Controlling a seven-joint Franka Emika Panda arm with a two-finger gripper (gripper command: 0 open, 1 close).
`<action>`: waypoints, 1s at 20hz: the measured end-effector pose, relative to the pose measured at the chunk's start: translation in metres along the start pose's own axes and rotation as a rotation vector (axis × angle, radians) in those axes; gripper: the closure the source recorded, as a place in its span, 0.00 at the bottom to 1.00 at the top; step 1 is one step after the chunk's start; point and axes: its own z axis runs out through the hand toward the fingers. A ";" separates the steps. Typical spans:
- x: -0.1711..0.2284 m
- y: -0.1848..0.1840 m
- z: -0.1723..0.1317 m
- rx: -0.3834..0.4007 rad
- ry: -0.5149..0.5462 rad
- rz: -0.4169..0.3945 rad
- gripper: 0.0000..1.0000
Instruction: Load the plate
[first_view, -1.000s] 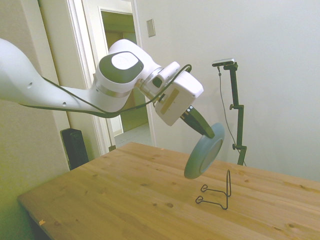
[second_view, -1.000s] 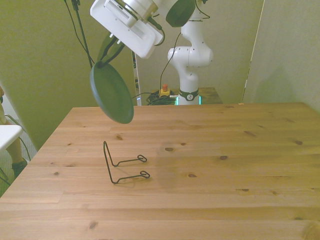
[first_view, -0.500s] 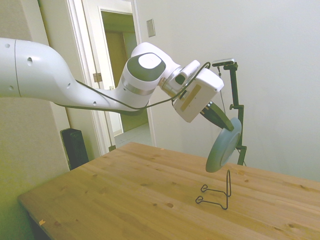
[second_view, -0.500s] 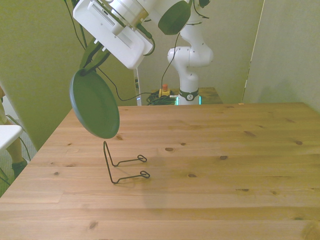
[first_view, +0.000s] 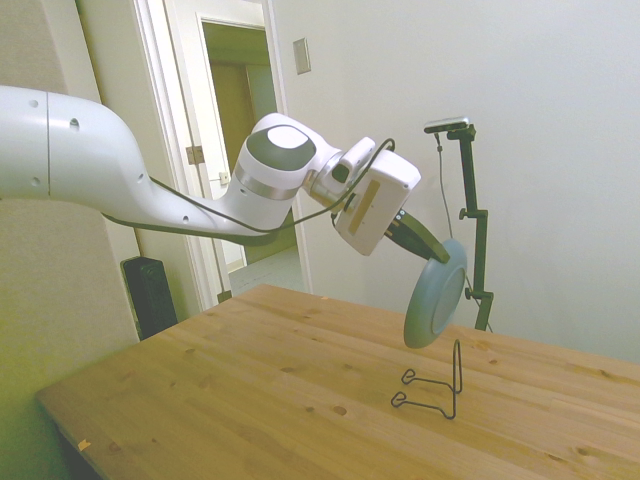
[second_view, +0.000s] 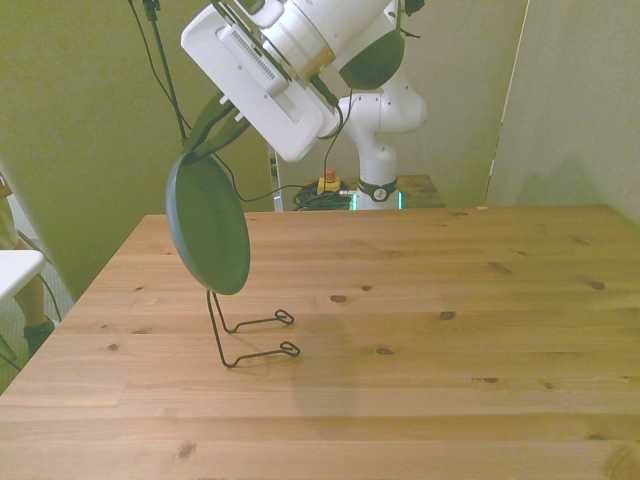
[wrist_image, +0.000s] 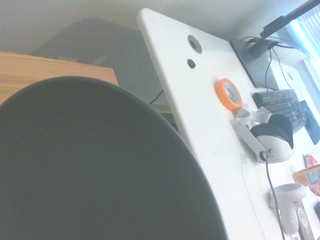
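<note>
The grey-green plate hangs nearly on edge in the air, held at its top rim by my gripper, which is shut on it. Its lower edge hovers just above the upright back of the thin black wire stand on the wooden table. In the wrist view the plate's dark face fills the lower left of the picture.
The stand sits toward the front view's left half of the table. Past the table edge the wrist view shows a white desk with an orange tape roll, a keyboard and headsets. A doorway is behind the arm.
The plate has come down and shifted toward the front view's right, from out past the stand to just above its upright back. The grip on the rim is unchanged.
</note>
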 end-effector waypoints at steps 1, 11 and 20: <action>-0.007 -0.004 0.005 -0.008 0.002 -0.005 1.00; -0.042 -0.031 0.014 -0.025 0.030 -0.041 1.00; -0.067 -0.050 0.029 -0.047 0.044 -0.068 1.00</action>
